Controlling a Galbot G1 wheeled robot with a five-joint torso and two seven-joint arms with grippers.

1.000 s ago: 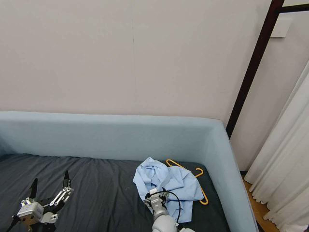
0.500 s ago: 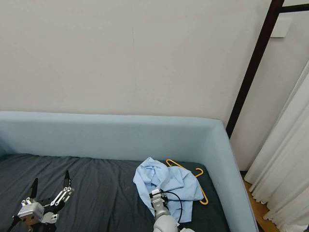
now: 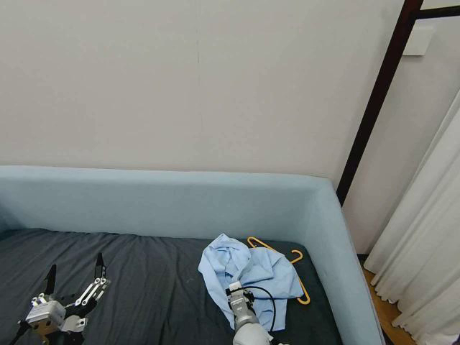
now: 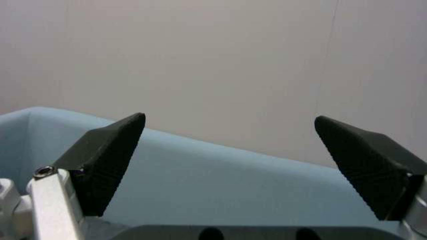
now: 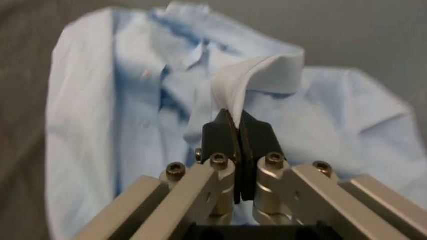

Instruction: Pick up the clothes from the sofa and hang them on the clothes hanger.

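Right claw (image 5: 237, 122), pinching the collar of the light-blue shirt (image 5: 133, 100), has drawn back — the pick-up looks secured; left claw (image 3: 75, 267) waits wide open, well to its left.

A plain pale wall (image 3: 180, 86) stands left of a dark slanting post (image 3: 374, 100). White curtains (image 3: 431, 244) hang right of the post, above wooden floor (image 3: 381, 310).

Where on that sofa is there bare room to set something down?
The dark seat lies bare between the open left gripper and the blue shirt, up to the backrest. Crowded at the right end: the shirt, the orange hanger, and the right gripper pinching the shirt.
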